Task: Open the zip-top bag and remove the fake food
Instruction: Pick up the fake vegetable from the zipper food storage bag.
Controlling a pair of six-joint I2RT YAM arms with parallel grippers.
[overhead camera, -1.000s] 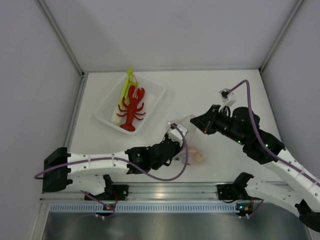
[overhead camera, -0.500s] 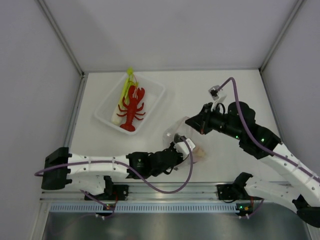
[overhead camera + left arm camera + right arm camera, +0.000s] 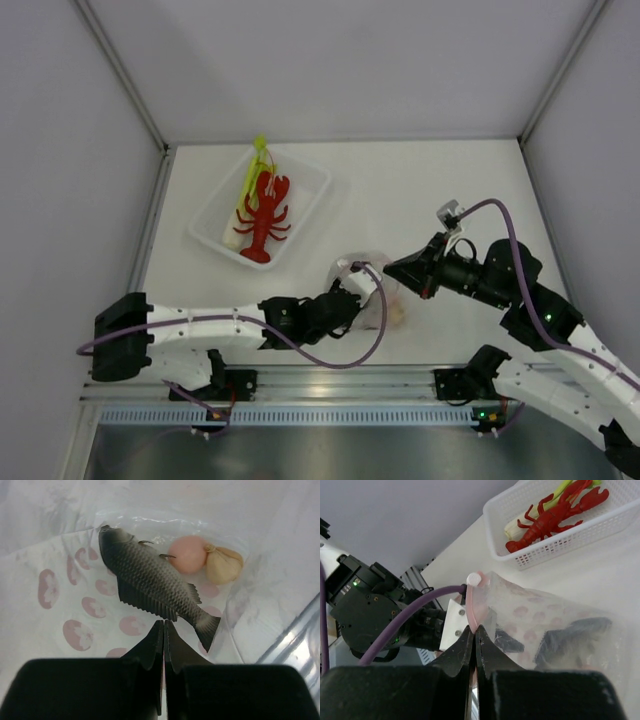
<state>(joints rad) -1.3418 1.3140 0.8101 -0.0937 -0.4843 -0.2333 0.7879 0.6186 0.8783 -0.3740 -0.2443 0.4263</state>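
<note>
The bag point(image 3: 375, 262) lay on the desk point(image 3: 450, 190) near its near edge, about midway between left and right, with the two arms meeting over it. The right fingers point(image 3: 472, 630) were clenched on the bag's pink zip strip point(image 3: 471, 607), just below its white slider point(image 3: 473, 579), holding that edge up off the desk. The left fingers point(image 3: 163, 627) were pressed tight together at the bag's left side, their tips just beside the tail of the grey fish point(image 3: 150, 580); whether they pinched any of the plastic could not be told. The fish lay slantwise in the dotted bag, and beyond it a pink ball point(image 3: 186, 554) sat touching a beige garlic-shaped piece point(image 3: 224, 565). Well apart, at the far left of the desk, a white tray point(image 3: 310, 175) held the red lobster point(image 3: 264, 215) with the green-and-white leek point(image 3: 250, 175) lying alongside it.
</note>
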